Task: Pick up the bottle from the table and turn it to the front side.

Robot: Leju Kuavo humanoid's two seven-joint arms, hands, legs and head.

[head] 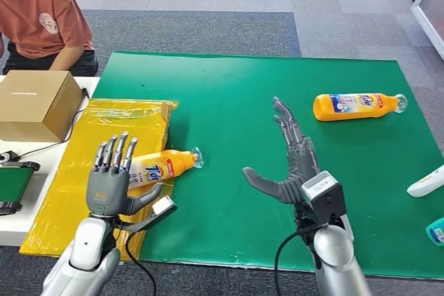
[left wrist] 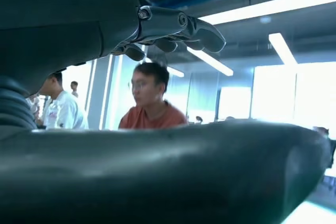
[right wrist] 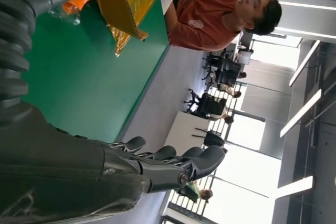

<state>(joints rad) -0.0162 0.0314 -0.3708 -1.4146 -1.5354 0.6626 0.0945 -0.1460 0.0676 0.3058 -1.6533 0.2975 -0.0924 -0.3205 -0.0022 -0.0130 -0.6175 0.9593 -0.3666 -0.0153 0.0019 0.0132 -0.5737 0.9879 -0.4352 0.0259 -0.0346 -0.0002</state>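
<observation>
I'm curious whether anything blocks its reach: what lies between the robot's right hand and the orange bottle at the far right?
Only bare green mat. In the head view, nothing sits between the right hand and the far orange bottle.

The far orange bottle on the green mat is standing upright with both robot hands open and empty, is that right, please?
Not quite: the far orange bottle is lying on its side on the green mat, as the head view shows. The left hand and right hand are indeed open and empty.
</observation>
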